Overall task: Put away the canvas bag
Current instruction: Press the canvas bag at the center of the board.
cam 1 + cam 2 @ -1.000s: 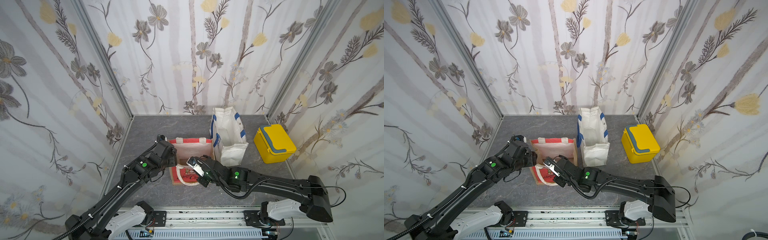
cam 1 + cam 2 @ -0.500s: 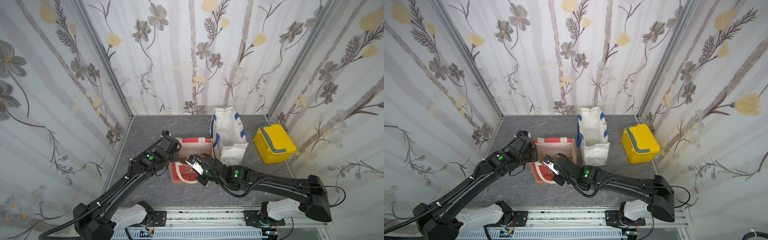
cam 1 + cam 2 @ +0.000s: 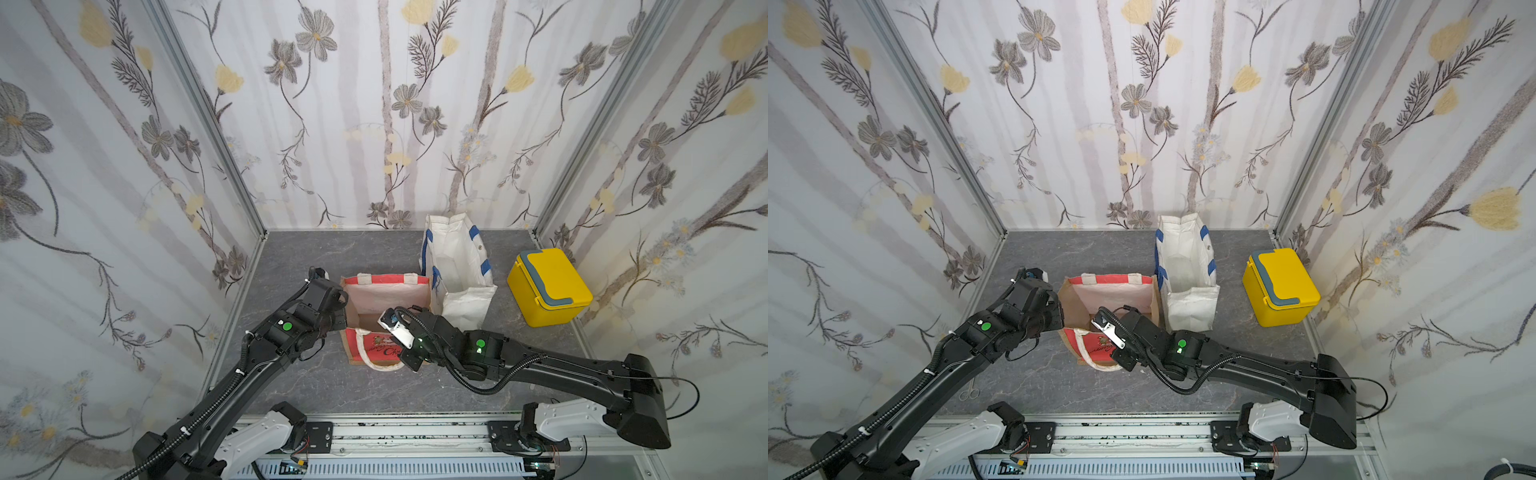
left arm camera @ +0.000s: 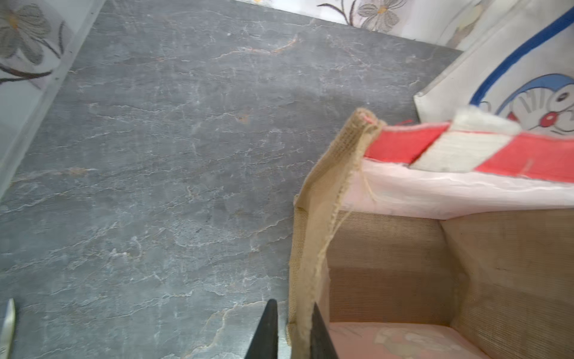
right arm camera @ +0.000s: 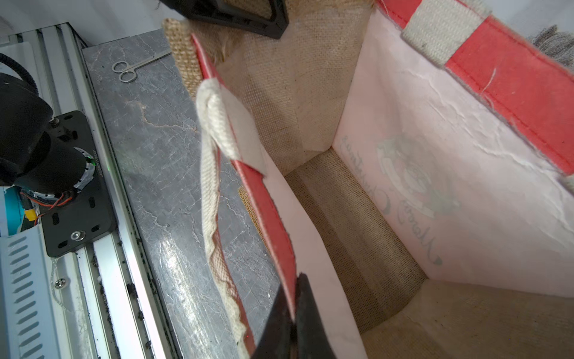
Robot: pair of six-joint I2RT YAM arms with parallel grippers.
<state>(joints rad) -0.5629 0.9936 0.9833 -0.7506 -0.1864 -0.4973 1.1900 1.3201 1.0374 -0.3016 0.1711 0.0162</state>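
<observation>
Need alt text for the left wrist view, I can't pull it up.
Two black fingers of the left gripper straddle the frayed side-wall edge of the open burlap bag. Grey tabletop fills much of the frame; a white Doraemon bag stands beside the burlap one.

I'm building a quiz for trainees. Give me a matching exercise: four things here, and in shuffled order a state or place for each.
1 red-trimmed bag
2 white bag
3 yellow box
4 scissors

A lid shut, by the right wall
B lying flat on the table, front left
C pinched at its rim by right gripper
D standing open, ungripped

Pairs: 1-C, 2-D, 3-A, 4-B
</observation>
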